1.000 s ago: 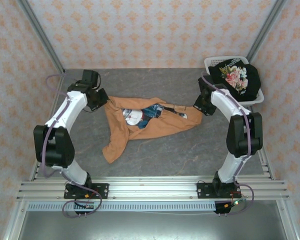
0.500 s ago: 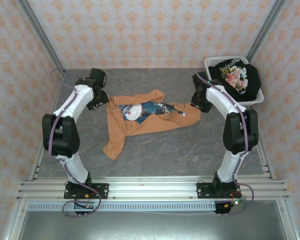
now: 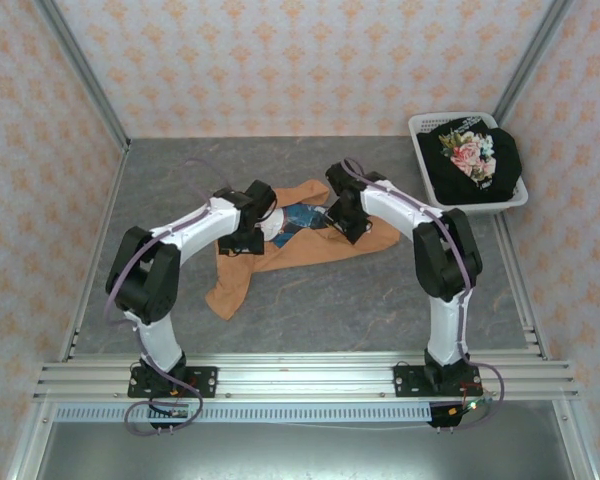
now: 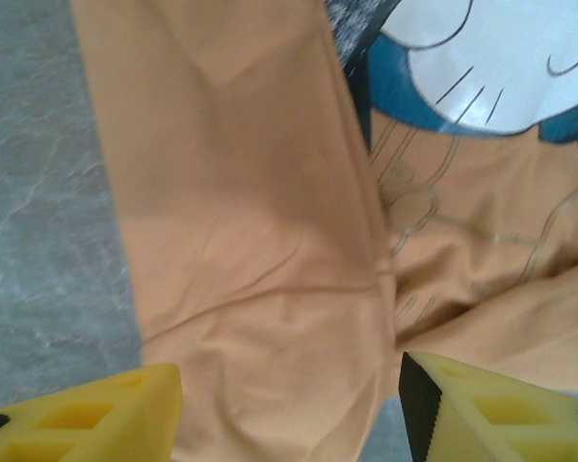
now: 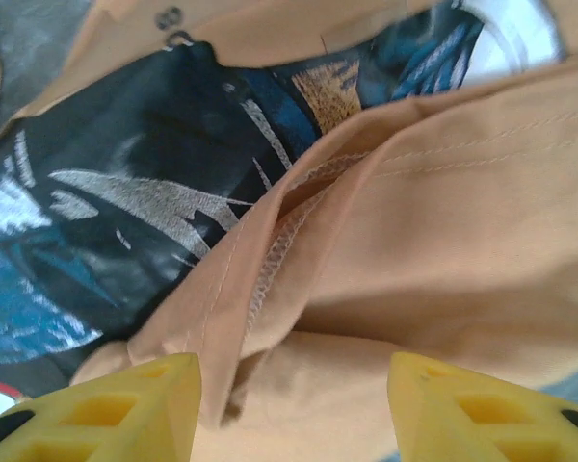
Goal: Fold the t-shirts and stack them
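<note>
Two pincers, left gripper (image 4: 289, 385) and right gripper (image 5: 294, 385), are hovering parted and empty above the crumpled orange t-shirt (image 3: 300, 258) mid-table, likely seeking flatter holds; I'm leaving the black t-shirt (image 3: 472, 160) in its basket (image 3: 417, 128) at two o'clock.

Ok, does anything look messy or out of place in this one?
The orange t-shirt lies crumpled and askew on the table, folded over part of its own chest print, one end trailing toward the near left. The left gripper and right gripper hover open over it. The black t-shirt sits bunched in the laundry basket.
</note>
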Controlling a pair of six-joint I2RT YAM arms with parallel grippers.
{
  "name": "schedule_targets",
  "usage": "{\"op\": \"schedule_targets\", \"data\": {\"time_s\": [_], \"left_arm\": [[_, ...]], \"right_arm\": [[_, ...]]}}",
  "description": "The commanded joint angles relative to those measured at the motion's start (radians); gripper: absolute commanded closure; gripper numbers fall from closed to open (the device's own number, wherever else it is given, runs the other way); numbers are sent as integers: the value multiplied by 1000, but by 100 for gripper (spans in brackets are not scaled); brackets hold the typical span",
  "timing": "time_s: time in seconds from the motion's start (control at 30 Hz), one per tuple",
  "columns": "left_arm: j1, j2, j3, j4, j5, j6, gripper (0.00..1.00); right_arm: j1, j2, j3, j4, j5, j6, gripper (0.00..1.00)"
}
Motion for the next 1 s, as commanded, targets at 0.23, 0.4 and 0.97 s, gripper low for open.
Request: {"op": "schedule_targets", "data": {"time_s": [0.23,0.4,0.97], "left_arm": [[-10,42,67,21,-28,-13,39],[-10,42,68,22,-25,-18,39],[-10,29,53,29,-23,-26,41]], "right_arm": [[5,-18,-61,122,-124,286,49],[7,-8,-107,164,-155,329,53],[13,-28,-111,221,-144,470,65]]}}
